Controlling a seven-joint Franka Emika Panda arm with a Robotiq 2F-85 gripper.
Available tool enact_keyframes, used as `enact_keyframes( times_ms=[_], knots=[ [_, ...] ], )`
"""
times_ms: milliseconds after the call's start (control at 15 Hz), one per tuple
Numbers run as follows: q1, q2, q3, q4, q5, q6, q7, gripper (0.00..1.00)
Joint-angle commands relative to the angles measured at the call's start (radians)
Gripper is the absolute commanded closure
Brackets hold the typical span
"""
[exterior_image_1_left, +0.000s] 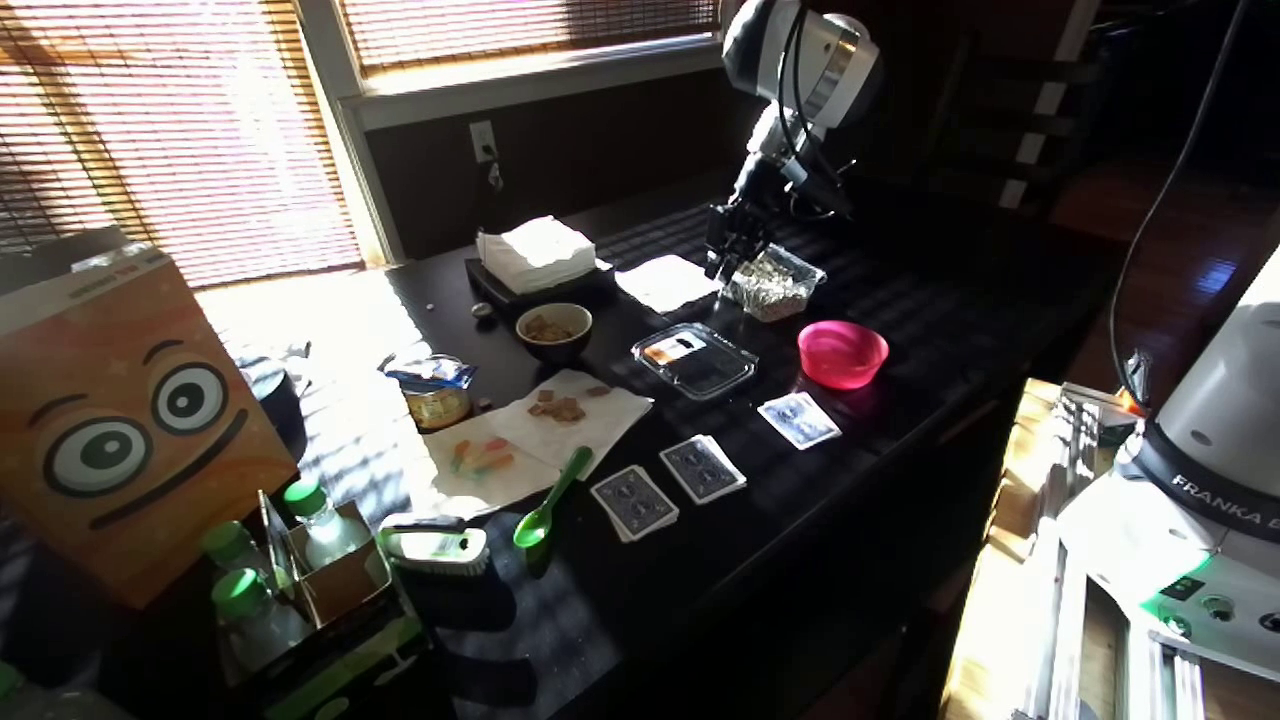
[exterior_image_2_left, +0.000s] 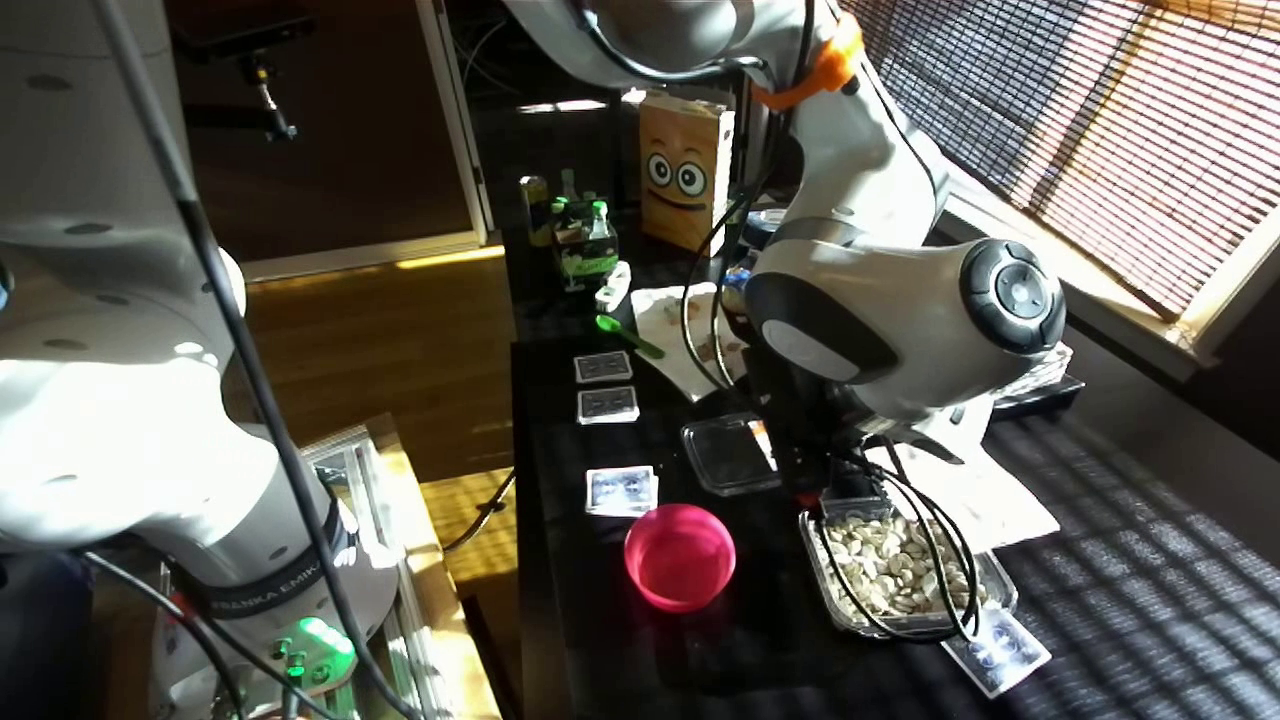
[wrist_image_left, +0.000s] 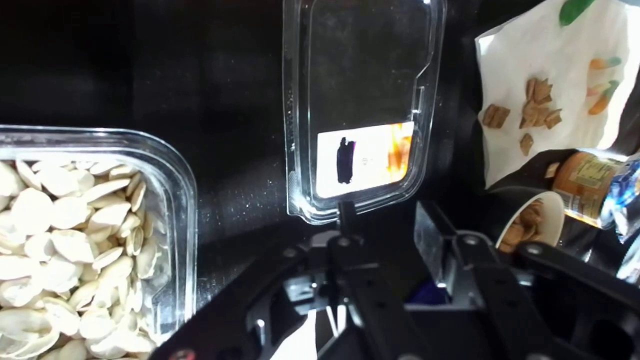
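Table (exterior_image_2_left: 1130, 600): black, striped with sunlight
Gripper (wrist_image_left: 385, 222): near the seed tub (wrist_image_left: 190, 240), jaws parted
Clear lid (wrist_image_left: 362, 107): near the tub
Pink bowl (exterior_image_1_left: 843, 370): also near the tub

1. Black two-fingered gripper (wrist_image_left: 387, 222), entering from below; fingers (wrist_image_left: 430, 245) apart over the black tabletop (wrist_image_left: 235, 75).
2. Clear rectangular plastic lid (wrist_image_left: 367, 90); one finger overlaps its edge in view, contact indeterminate. White-and-orange label (wrist_image_left: 367, 160), marked in black.
3. Clear plastic tub (wrist_image_left: 190, 220), left, cut off by the frame, holding flat, cream-coloured oval seeds (wrist_image_left: 75, 250).
4. White paper sheet (wrist_image_left: 560, 55), upper right, bearing brown square pieces (wrist_image_left: 537, 112) and slender orange-and-green pieces (wrist_image_left: 600, 104).
5. Black bowl (wrist_image_left: 556, 214), white inside, below the sheet, holding rounded brown pieces (wrist_image_left: 522, 225).
6. Orange-brown cylindrical container (wrist_image_left: 582, 182), beside the bowl; shiny blue packet (wrist_image_left: 622, 190) adjoining.
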Motion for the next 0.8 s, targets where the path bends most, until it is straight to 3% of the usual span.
enact_keyframes(
  times_ms=[0, 333, 733],
  knots=[
    [-0.015, 0.0, 0.013, 0.021, -0.039, 0.009, 0.043, 0.33],
    [-0.011, -0.071, 0.012, -0.017, -0.044, -0.003, 0.05, 0.01],
    [0.015, -0.221, -0.004, -0.106, -0.198, 0.063, 0.154, 0.0]
  ],
)
